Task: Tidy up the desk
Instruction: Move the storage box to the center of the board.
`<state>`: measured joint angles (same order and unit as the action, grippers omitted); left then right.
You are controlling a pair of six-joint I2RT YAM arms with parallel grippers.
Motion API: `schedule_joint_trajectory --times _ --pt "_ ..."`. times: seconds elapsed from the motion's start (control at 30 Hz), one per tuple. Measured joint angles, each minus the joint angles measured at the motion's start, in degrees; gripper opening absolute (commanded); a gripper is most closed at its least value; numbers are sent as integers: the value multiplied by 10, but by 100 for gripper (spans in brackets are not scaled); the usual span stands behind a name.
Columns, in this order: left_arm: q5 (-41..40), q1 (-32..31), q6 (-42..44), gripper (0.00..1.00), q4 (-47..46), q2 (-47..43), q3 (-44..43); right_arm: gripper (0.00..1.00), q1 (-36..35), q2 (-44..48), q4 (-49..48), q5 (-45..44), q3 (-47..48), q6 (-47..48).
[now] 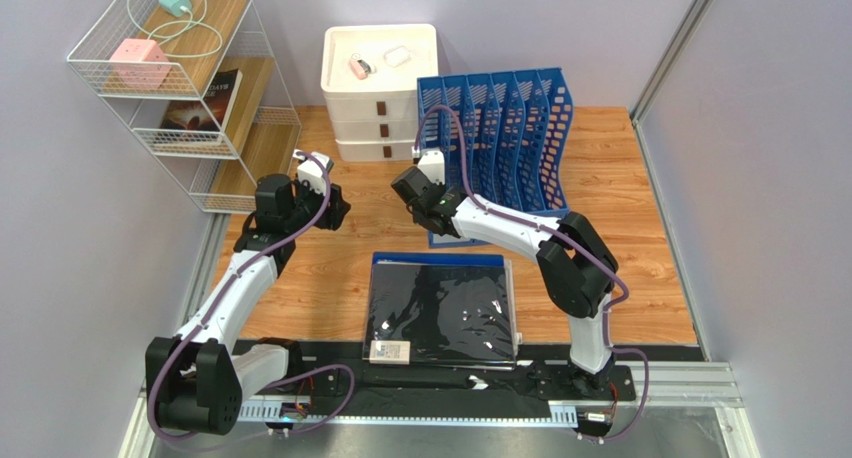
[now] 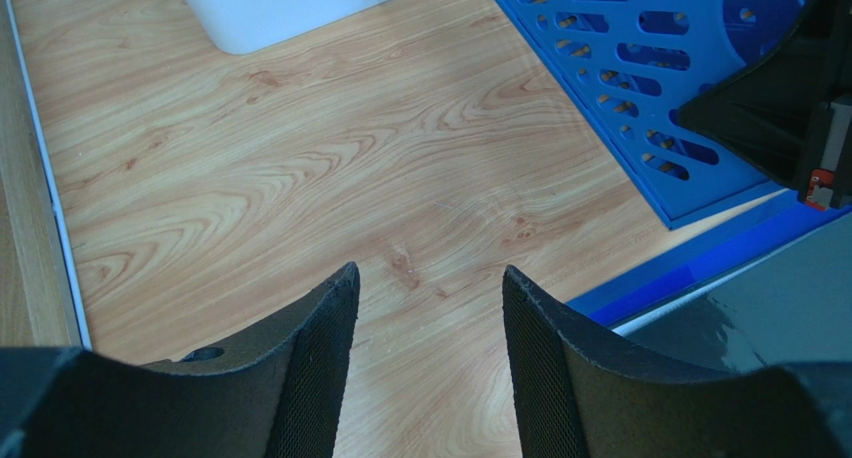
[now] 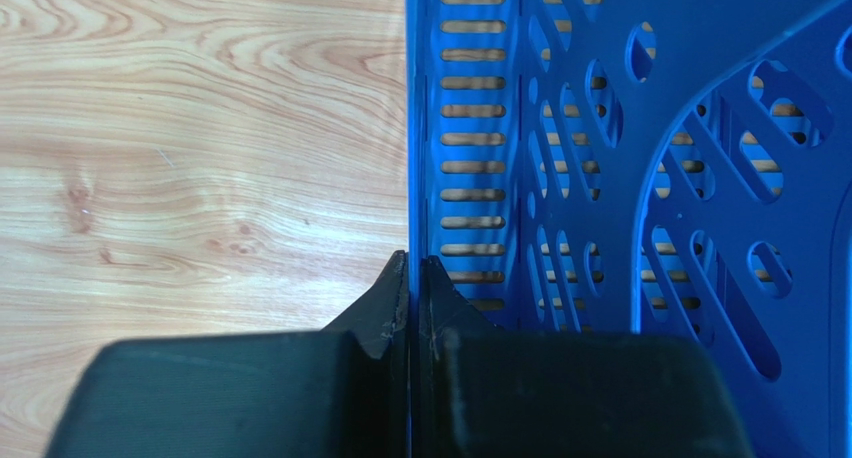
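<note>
Orange-brown wood with plank grain makes up the counter (image 1: 640, 188), which fills the middle of the scene from the arm bases to the far wall. At its far-left corner stands a white wire shelf unit (image 1: 235, 108) with small wooden boards. A pink cube (image 1: 138, 60) and a teal device (image 1: 176, 4) with a pale cable are on the top board, and a dark book (image 1: 205, 103) leans on the one below.

A blue slotted file rack (image 1: 510, 128) stands right of centre. Just left of it, against the far wall, is a white stack of drawers (image 1: 372, 103) with a few small items in its open top tray. A dark flat folder (image 1: 440, 313) with a blue far edge lies at the near centre, between the two arms, with a white label (image 1: 388, 352) at its near-left corner.

The left gripper (image 2: 430, 283) hangs over bare wood between the shelf unit and the rack, its fingers moderately apart and holding nothing. The right gripper (image 3: 410, 268) sits at the rack's near-left edge, its fingers pressed together with its thin blue edge between them.
</note>
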<state>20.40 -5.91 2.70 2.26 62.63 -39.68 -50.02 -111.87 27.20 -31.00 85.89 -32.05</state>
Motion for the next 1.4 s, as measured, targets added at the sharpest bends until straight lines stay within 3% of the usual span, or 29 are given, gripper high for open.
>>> schedule_joint_trajectory --times 0.47,0.5,0.57,0.6,0.67,0.7,0.77,1.0,1.23,1.3,1.4 --pt "0 0 0 61 0 3 0 2 -17 -32 3 -28 43 -71" --pt "0 0 0 61 0 3 0 19 -22 -41 7 -33 55 -72" --pt "-1 0 0 61 0 3 0 39 -32 -57 21 -43 81 -77" --pt "-1 0 0 61 0 3 0 54 -38 -64 25 -49 92 -80" --pt "-1 0 1 61 0 3 0 68 -49 -69 29 -59 99 -89" --pt "0 0 1 61 0 3 0 83 -54 -69 35 -66 99 -90" --pt "0 0 1 61 0 3 0 100 -62 -65 38 -86 92 -90" --pt "5 0 6 60 20 -2 -2 100 -80 26 92 -147 40 -89" --pt "56 -1 58 61 153 -52 -73 100 -147 168 153 -209 20 -99" --pt "73 -9 82 61 197 -72 -100 100 -167 225 174 -214 -20 -137" --pt "87 -45 121 61 255 -106 -118 100 -191 349 209 -221 -159 -226"
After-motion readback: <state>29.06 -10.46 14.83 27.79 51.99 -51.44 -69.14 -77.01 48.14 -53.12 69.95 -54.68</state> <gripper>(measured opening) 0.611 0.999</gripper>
